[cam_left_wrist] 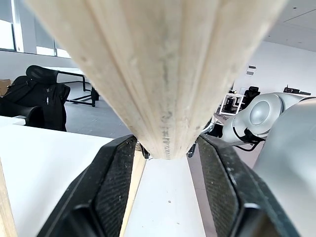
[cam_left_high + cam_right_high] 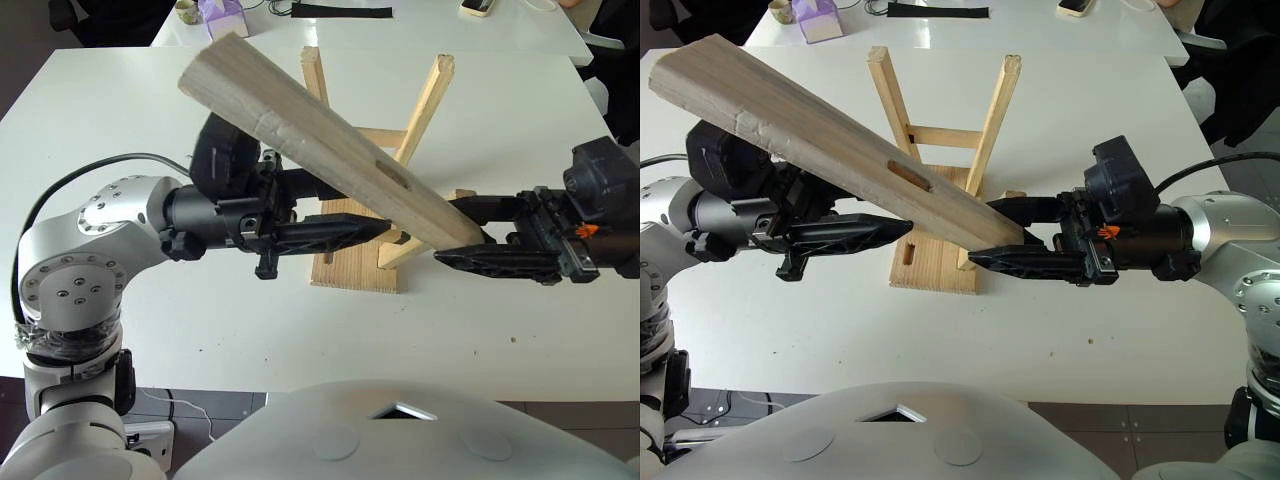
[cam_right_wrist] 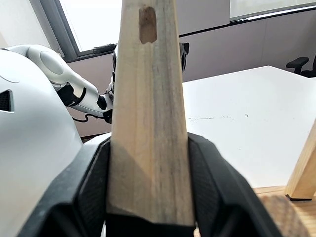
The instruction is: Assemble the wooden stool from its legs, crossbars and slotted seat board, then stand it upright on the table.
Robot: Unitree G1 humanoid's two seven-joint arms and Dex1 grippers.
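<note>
Well, above the white tabletop (image 2: 150, 300) I hold a slotted stool leg (image 2: 300, 130) slanted in the air, its high end to my left. Behind it, partly hidden, a flat board (image 2: 355, 272) carries two standing legs (image 2: 425, 100) joined by a crossbar (image 2: 380, 135). My left gripper (image 1: 165, 141) clamps the leg near its slot (image 2: 392, 172), and my right gripper (image 3: 148, 143) clamps its low end.

Base board (image 2: 355, 272) partly behind held plank (image 2: 300, 130)

bright, even daylight — soft shadows
</note>
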